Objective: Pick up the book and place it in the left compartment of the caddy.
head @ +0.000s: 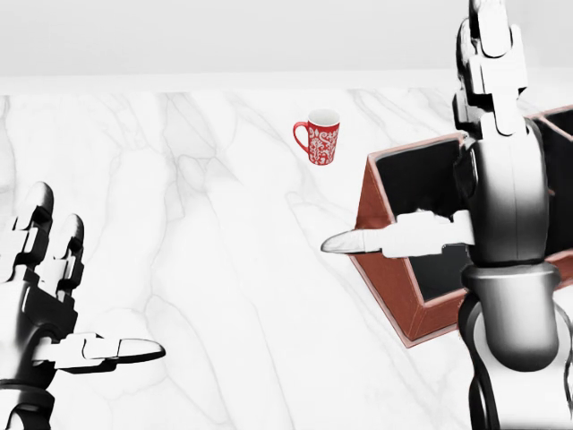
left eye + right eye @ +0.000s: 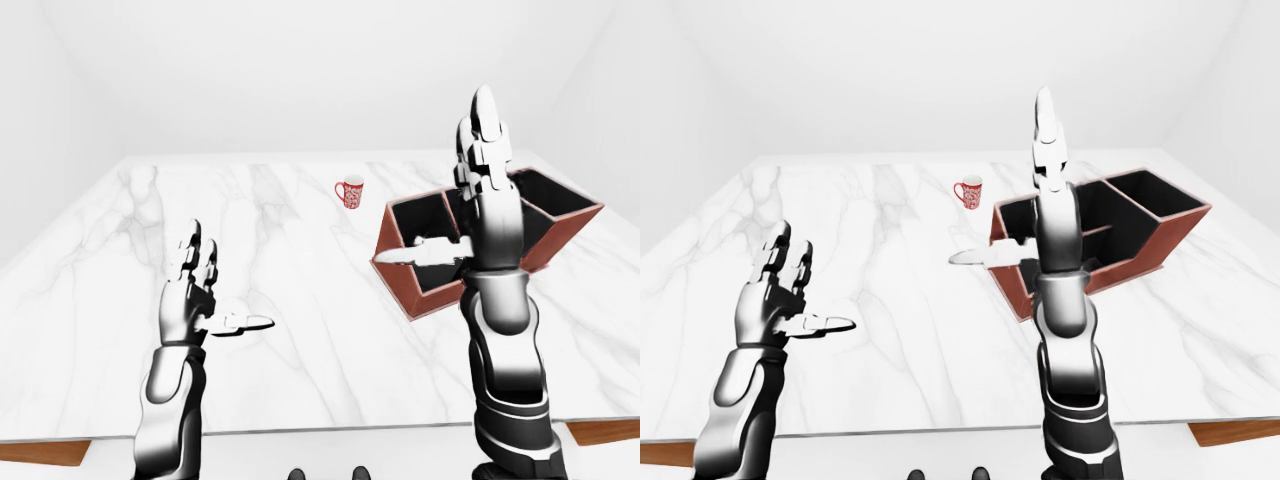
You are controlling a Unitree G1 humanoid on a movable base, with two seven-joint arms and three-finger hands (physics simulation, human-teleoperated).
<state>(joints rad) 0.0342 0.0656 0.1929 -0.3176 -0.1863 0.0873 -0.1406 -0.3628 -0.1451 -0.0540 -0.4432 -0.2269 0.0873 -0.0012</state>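
No book shows in any view. The caddy (image 2: 1175, 232) is a red-brown box with black compartments, tilted on the white marble table (image 2: 320, 340) at the right. My right hand (image 2: 450, 190) is open, with its fingers pointing up and its thumb out to the left. It is raised over the caddy and hides part of the left compartment. My left hand (image 2: 232, 282) is open and empty above the table at the lower left.
A red patterned mug (image 1: 320, 141) stands upright on the table, up and left of the caddy. The table's near edge runs along the bottom of the left-eye view, with wood (image 2: 605, 432) showing at the corners. White walls surround it.
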